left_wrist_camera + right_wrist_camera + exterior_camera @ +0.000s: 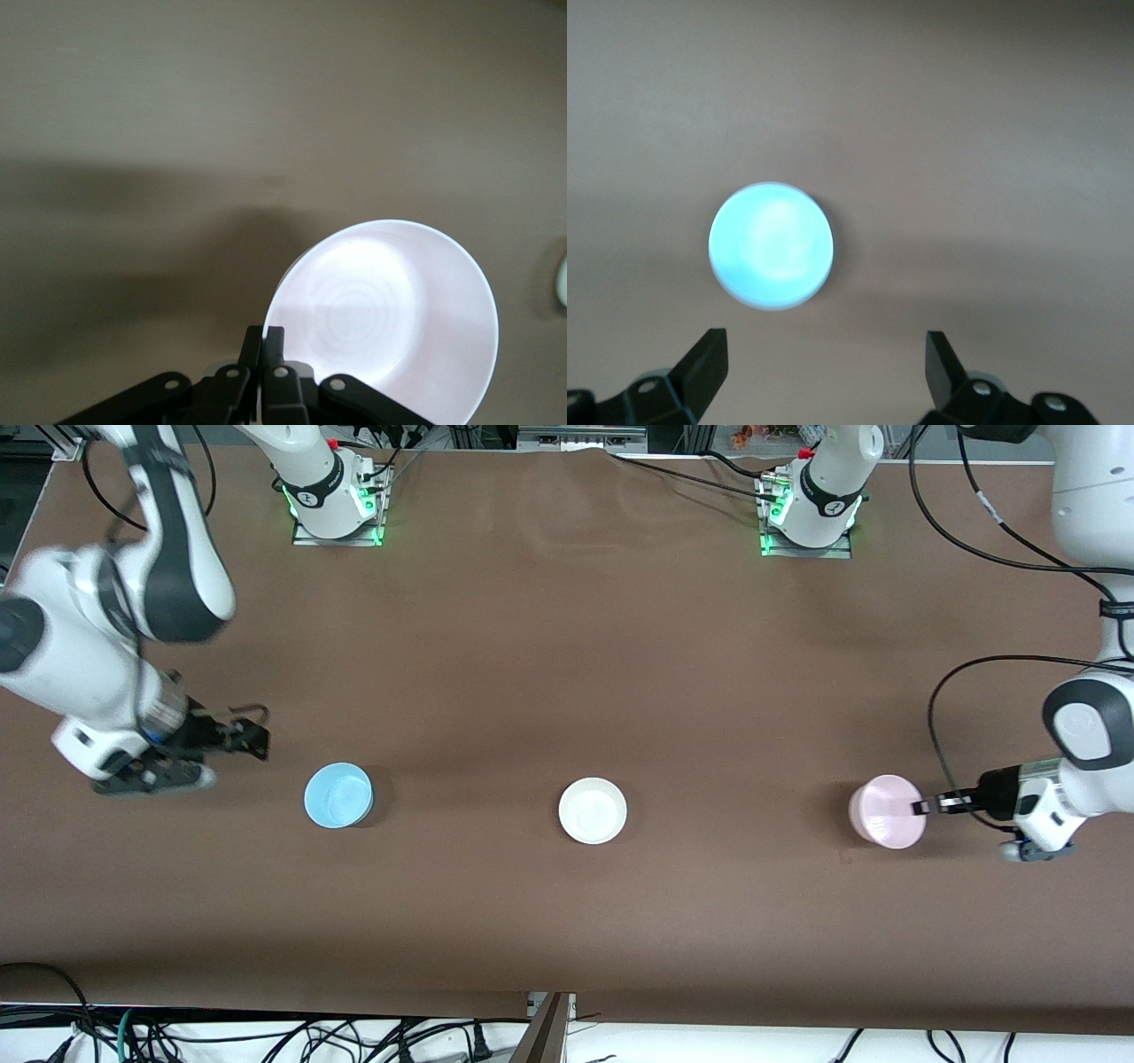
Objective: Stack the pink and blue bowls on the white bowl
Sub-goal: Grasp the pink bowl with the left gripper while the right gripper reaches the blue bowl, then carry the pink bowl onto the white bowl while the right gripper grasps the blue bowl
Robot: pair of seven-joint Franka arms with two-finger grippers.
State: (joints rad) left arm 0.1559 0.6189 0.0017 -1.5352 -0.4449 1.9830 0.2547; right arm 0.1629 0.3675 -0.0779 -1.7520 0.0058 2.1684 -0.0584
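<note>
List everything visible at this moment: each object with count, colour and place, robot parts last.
blue bowl: 1, light sky blue, on the table toward the right arm's end, upright, untouched.
white bowl: 1, glossy white, mid-table between the other two bowls, nothing in it.
pink bowl: 1, pale pink, toward the left arm's end, tilted, rim pinched by the left gripper.
table: 1, brown covering, bears the blue and white bowls.
cables: several, dark, along the table edge nearest the front camera.
left gripper: 1, black fingers, shut on the pink bowl's rim.
right gripper: 1, black fingers, open, beside the blue bowl, not touching it.
arm bases: 2, white with green lights, along the table edge farthest from the front camera.
</note>
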